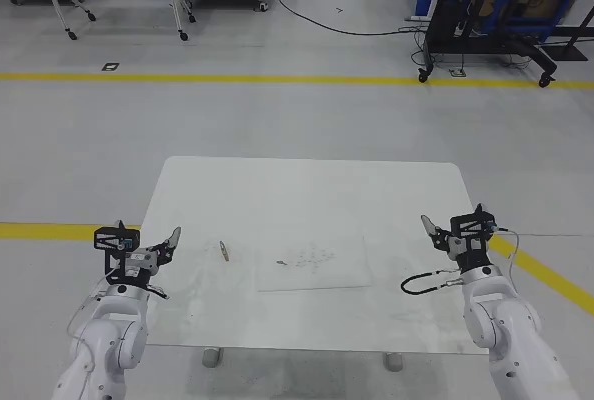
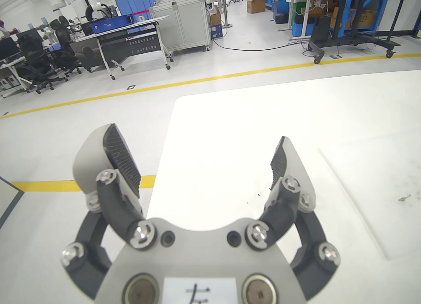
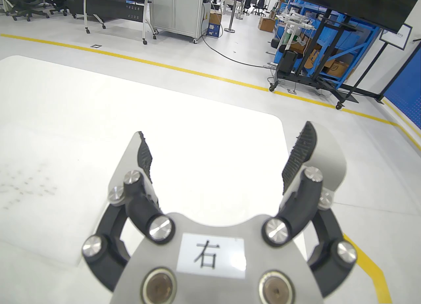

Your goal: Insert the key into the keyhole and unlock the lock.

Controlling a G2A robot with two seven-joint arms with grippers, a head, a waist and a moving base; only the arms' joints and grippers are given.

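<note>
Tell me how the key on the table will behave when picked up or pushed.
The key is small and thin, lying flat on the table, so probably light and awkward to pinch. The table looks smooth, so a push would likely slide it rather than roll it.

Grey floor [image 1: 277, 120] — yellow lines [image 1: 227, 77]
</note>
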